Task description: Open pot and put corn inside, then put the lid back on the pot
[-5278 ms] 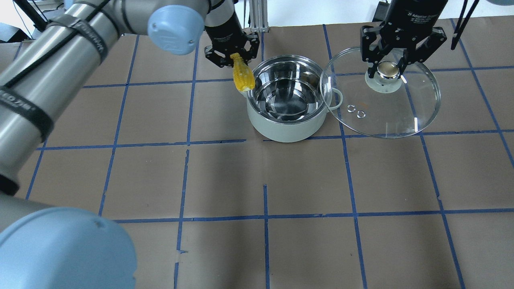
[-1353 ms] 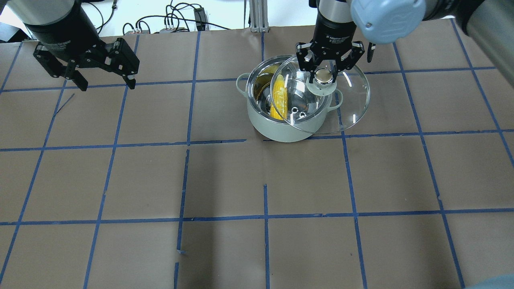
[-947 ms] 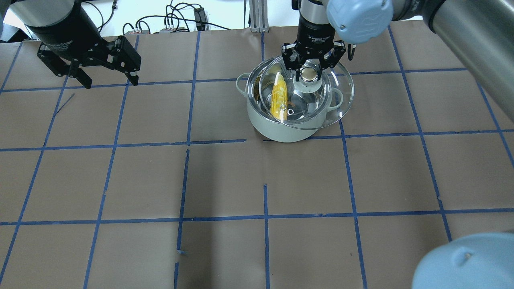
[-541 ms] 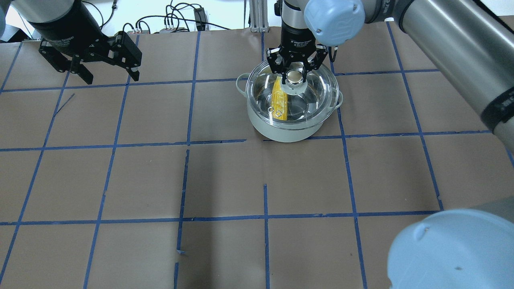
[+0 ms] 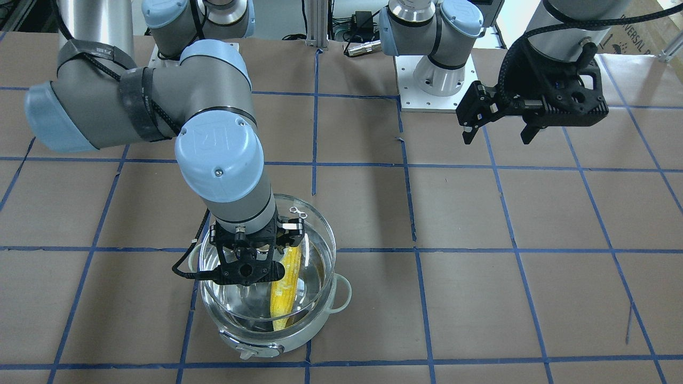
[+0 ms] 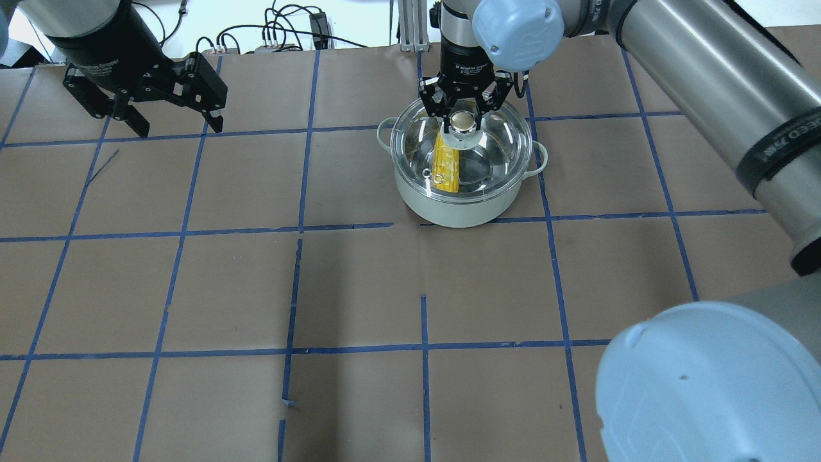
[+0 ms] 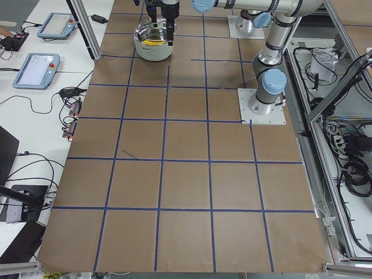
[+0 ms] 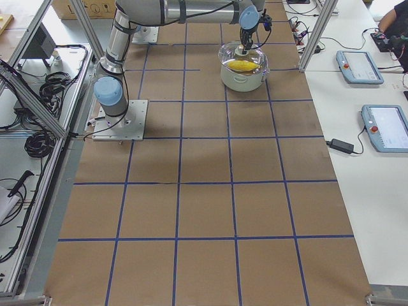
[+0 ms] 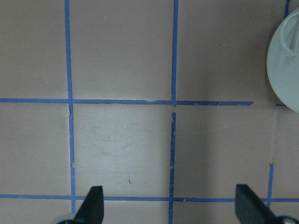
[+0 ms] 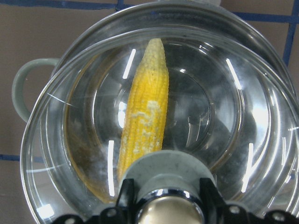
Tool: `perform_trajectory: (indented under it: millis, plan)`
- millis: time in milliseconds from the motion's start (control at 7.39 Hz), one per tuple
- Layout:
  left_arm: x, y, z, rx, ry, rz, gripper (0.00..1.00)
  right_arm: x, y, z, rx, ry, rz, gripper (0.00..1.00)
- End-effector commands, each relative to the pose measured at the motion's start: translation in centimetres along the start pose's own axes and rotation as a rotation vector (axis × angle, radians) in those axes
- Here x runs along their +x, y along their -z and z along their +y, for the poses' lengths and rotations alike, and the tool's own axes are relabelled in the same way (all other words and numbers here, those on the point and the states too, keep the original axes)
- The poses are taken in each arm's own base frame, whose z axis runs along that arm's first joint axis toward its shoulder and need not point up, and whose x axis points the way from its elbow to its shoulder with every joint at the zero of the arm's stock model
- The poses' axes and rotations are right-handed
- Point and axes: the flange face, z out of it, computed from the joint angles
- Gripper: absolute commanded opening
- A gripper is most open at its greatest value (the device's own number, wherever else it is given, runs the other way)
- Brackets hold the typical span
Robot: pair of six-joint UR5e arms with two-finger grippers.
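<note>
Table point(image 6: 359, 289): lid point(image 6: 495, 142) held over pot point(image 6: 449, 210) rim.

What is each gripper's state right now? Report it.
Left gripper: open, empty.
Right gripper: closed on the lid by its knob.
</note>
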Motion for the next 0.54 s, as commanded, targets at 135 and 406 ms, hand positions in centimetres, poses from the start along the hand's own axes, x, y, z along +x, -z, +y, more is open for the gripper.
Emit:
perform_trajectory:
  millis: [135, 406]
  plan:
    - [0.08, -0.33, 0.05, 0.001, 0.003, 0.0, 1.0, 0.25, -0.88, -0.86, 0.006, 0.0, 0.0, 0.39]
    - [0.07, -0.47, 0.07, -0.002, 0.003, -0.001, 1.0, 0.25, -0.8, -0.88, 0.008, 0.001, 0.0, 0.39]
